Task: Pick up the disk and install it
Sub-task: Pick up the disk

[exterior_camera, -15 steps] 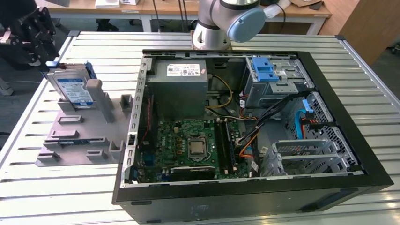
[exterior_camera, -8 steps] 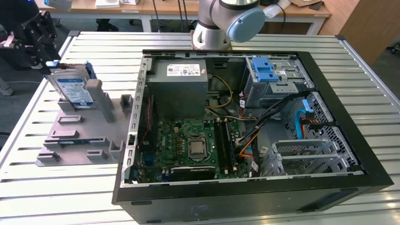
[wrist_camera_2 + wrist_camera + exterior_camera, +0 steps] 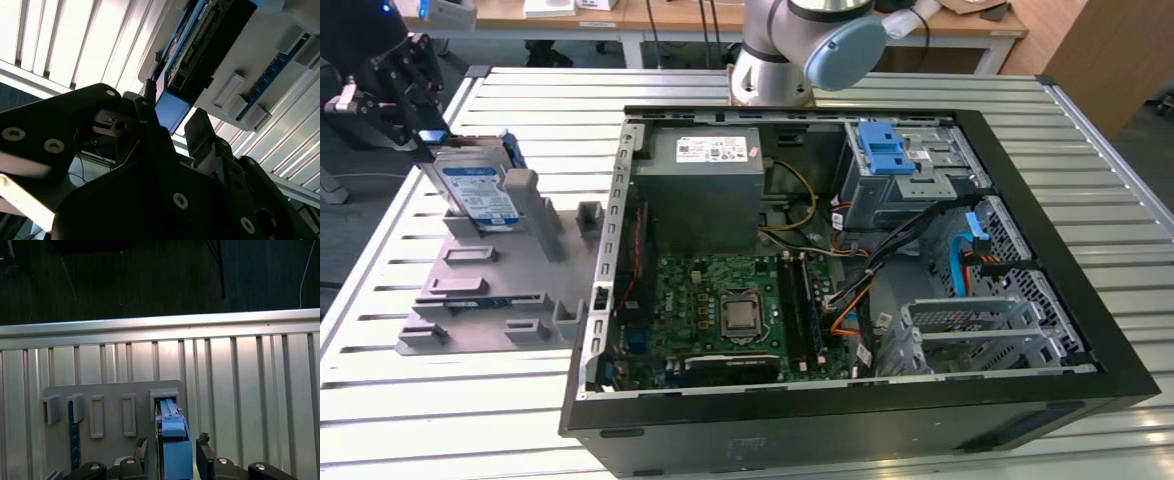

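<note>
The gripper (image 3: 172, 441), fingers spread, is straddling the upright disk (image 3: 175, 452), slim gaps seemingly remaining either side; the stand's post (image 3: 520, 195) is crowding one face, the computer case (image 3: 854, 420) off to one side.

No print can be made out anywhere. The disk (image 3: 471, 192), upright in the grey stand (image 3: 467, 300), carries a white-and-blue label (image 3: 478, 198) whose lettering is too small to read; the power-supply box (image 3: 707, 205) inside the open computer case (image 3: 827, 402) bears a white sticker (image 3: 714, 150), equally illegible
</note>
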Motion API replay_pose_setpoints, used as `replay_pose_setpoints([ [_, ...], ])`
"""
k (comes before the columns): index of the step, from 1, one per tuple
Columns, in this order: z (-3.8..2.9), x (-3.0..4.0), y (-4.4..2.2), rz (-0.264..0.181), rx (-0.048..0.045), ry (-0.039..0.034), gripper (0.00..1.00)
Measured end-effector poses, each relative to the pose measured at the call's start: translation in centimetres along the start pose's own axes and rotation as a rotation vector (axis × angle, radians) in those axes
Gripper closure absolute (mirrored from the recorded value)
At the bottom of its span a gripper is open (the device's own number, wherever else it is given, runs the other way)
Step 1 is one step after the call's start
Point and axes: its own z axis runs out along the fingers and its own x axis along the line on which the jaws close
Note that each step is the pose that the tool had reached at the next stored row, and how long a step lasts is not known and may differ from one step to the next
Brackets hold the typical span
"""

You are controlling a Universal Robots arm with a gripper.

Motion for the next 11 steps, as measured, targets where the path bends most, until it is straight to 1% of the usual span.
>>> replay_pose_setpoints([
  [3, 0.05, 0.00, 0.00, 0.000, 0.0003, -0.0002, 0.49],
  [11, 0.58, 0.00, -0.01, 0.000, 0.0002, 0.0001, 0.49],
])
